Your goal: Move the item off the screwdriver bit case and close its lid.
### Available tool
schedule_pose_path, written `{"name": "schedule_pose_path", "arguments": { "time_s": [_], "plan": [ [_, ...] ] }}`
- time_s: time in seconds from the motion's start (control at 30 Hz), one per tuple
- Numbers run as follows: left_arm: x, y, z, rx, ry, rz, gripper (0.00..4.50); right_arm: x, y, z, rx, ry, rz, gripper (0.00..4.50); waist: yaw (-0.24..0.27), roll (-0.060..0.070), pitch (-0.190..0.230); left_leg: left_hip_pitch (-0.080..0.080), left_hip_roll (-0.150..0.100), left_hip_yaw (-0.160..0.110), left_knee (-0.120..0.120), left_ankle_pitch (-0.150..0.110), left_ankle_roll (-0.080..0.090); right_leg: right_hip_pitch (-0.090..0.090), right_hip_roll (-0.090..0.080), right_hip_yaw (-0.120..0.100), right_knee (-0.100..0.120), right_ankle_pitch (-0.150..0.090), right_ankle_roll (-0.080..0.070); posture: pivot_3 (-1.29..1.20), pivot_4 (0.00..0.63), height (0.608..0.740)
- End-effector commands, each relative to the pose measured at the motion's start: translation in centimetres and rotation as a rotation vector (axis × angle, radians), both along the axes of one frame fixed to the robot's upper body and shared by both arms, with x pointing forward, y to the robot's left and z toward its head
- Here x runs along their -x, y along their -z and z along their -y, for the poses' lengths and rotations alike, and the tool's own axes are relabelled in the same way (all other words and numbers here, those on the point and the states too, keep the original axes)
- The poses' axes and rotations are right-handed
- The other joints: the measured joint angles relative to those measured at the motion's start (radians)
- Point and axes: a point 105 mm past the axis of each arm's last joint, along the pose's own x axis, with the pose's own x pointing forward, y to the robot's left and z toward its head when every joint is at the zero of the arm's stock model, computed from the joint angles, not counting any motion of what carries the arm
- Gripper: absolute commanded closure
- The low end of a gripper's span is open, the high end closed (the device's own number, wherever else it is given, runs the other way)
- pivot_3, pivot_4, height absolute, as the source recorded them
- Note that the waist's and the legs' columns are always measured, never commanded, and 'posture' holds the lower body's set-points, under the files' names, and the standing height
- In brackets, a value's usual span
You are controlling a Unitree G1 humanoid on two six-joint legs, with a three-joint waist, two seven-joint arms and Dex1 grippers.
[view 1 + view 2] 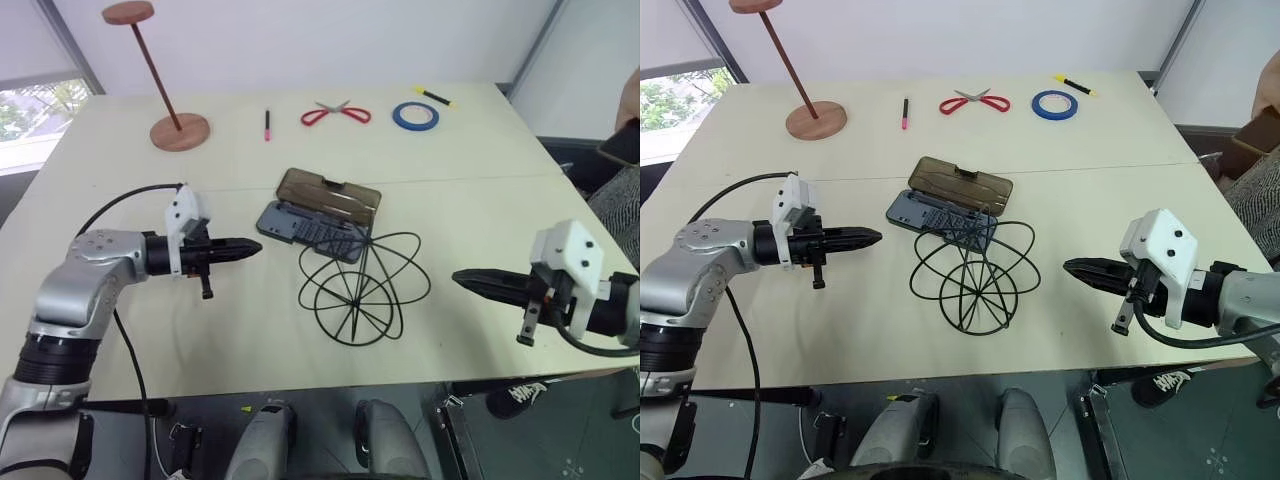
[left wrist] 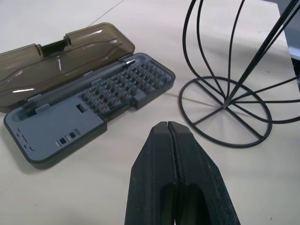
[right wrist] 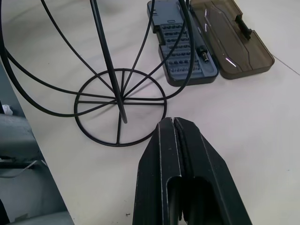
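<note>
I am holding both end effectors pinched together and empty – left end effector [image 1: 250, 246], right end effector [image 1: 463, 279] – flanking the wire cage [image 1: 362, 288] resting beside the bit case [image 1: 310, 230], overhanging it, lid [image 1: 330, 193] open – so I'd nudge the cage clear first.

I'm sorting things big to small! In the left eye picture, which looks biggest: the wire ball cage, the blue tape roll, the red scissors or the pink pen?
1. wire ball cage
2. red scissors
3. blue tape roll
4. pink pen

Scissors and tape look close in size. All three small things lie farther back, so they may look smaller.
</note>
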Motion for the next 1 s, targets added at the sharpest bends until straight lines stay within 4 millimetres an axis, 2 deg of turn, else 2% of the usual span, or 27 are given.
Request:
{"name": "schedule_pose_path", "arguments": {
  "time_s": [0.03, 0.1, 0.33, 0.37, 0.47, 0.97, 1.0],
  "plan": [
    [0.0, -1.2, 0.5, 0.012, 0.017, 0.045, 4.5, 0.2, -1.1, -0.1, 0.008, -0.004, 0.041, 4.24, 0.0, 0.0, 0.0, 0.0, 0.0, 0.0, 0.0, 0.0, 0.0, 0.0, 0.0, 0.0, 0.0, 0.0, 0.0, 0.0, 0.15, 0.74],
    [0.0, -1.2, 0.5, 0.013, 0.019, 0.045, 4.5, 0.4, -1.4, 0.0, -0.016, -0.003, 0.027, 3.71, 0.0, 0.0, 0.0, 0.0, 0.0, 0.0, 0.0, 0.0, 0.0, 0.0, 0.0, 0.0, 0.0, 0.0, 0.0, 0.0, 0.15, 0.74],
    [-0.1, -1.0, 0.8, 0.013, 0.029, 0.041, 4.5, 1.6, -1.4, -0.6, -0.035, -0.033, -0.015, 0.25, 0.01, 0.0, 0.0, 0.0, 0.0, 0.0, 0.0, 0.0, 0.0, 0.0, 0.0, 0.0, 0.0, 0.0, 0.0, 0.0, 0.15, 0.74],
    [-0.1, -1.0, 0.8, 0.013, 0.03, 0.041, 4.5, 1.8, -1.3, -0.8, -0.042, -0.04, -0.02, 0.04, 0.012, 0.0, 0.0, 0.0, 0.0, 0.0, 0.0, 0.0, 0.0, 0.0, 0.0, 0.0, 0.0, 0.0, 0.0, 0.0, 0.15, 0.74],
    [-0.3, -1.1, 1.0, 0.015, 0.033, 0.041, 4.5, 2.0, -1.2, -1.7, -0.058, -0.056, -0.013, 0.04, 0.016, 0.0, 0.0, 0.0, 0.0, 0.001, 0.0, 0.0, 0.0, 0.0, 0.0, 0.0, 0.0, 0.0, 0.0, 0.0, 0.15, 0.74],
    [-0.2, -0.9, 1.7, 0.005, 0.043, 0.049, 4.5, 0.2, 0.3, -4.3, -0.179, -0.042, -0.019, 0.04, 0.016, 0.0, 0.0, 0.0, 0.0, 0.0, 0.0, 0.0, 0.0, 0.0, 0.0, 0.0, 0.0, 0.0, 0.0, 0.0, 0.15, 0.74],
    [-0.2, -0.9, 1.7, 0.003, 0.041, 0.05, 4.5, 0.2, 0.4, -4.3, -0.18, -0.042, -0.021, 0.26, 0.016, 0.0, 0.0, 0.0, 0.0, 0.0, 0.0, 0.0, 0.0, 0.0, 0.0, 0.0, 0.0, 0.0, 0.0, 0.0, 0.15, 0.74]
  ]
}}
